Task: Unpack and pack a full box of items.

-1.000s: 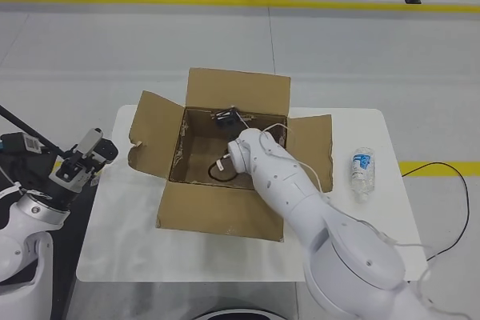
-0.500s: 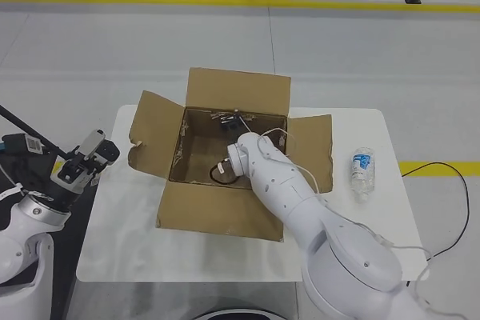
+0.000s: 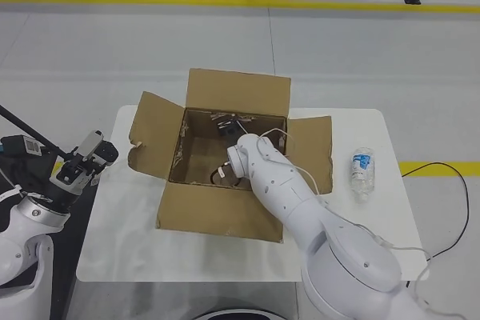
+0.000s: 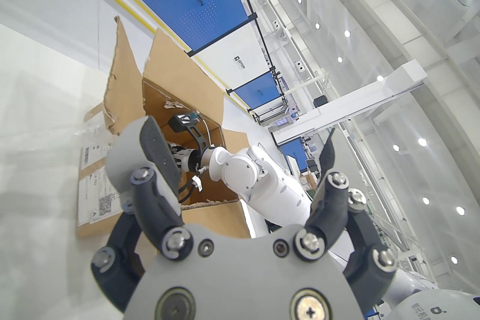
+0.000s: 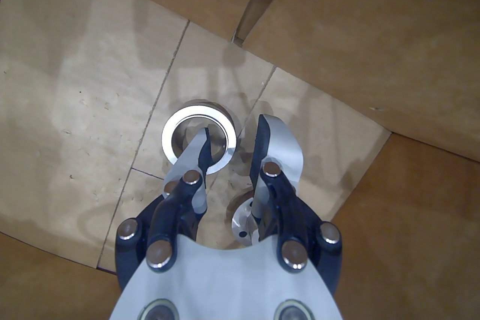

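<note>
The metal ring (image 5: 169, 134) lies flat on the floor of the cardboard box (image 3: 220, 212). Its bore axis stands upright and its opening faces up. Being round, it has no long axis in plan.

A second metal part (image 5: 240, 220), a disc with a small hole in its flange, lies flat on the box floor just beside the ring. It is partly hidden behind the gripper, so its full shape cannot be told.

The right gripper (image 5: 234, 129) is down inside the box, directly above the ring. Its jaws stand apart. One fingertip (image 5: 204, 145) overlaps the ring's bore and the other sits outside the rim. The ring wall lies between the two fingers, which do not clamp it. Whether either finger touches the ring cannot be told.

The box stands upright near the middle of the white table (image 3: 184, 248), with its mouth facing up. All four flaps are folded outward. In the top view the right arm enters the box from the near side.

A clear plastic bottle (image 3: 362, 170) lies on its side on the table, to the right of the box and apart from it. Its long axis runs roughly away from the robot.

The left gripper (image 4: 243, 149) sits off the table's left edge, well apart from the box. Its jaws are spread wide and hold nothing.
</note>
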Tool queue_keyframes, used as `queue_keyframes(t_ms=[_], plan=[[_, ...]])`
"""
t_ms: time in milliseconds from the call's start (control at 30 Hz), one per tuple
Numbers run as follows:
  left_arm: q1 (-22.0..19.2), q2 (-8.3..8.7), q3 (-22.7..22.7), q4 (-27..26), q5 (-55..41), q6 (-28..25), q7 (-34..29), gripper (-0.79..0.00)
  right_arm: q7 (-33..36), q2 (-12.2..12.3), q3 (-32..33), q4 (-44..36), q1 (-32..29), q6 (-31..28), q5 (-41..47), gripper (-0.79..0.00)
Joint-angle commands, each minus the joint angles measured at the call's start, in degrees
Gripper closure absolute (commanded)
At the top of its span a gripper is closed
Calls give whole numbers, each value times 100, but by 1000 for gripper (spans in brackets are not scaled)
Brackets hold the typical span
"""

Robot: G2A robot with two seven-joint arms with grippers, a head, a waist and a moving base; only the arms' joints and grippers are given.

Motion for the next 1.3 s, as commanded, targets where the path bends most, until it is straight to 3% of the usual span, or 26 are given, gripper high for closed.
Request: queue_keyframes(t_ms=[0,133,233,300,1100,1267], plan=[[0,0,0,0,0,0,0,-785,12,2,19,19,-1,-20,-9,-265],[0,0,0,0,0,0,0,-785,56,10,68,56,5,-119,-13,-243],[0,0,0,0,0,0,0,-785,60,15,102,66,5,-163,-23,-52],[0,0,0,0,0,0,0,-785,36,19,125,63,9,-192,-29,0],[0,0,0,0,0,0,0,-785,-365,181,469,-231,69,-750,-95,0],[0,0,0,0,0,0,0,-785,-307,260,561,-414,66,-1264,-79,0]])
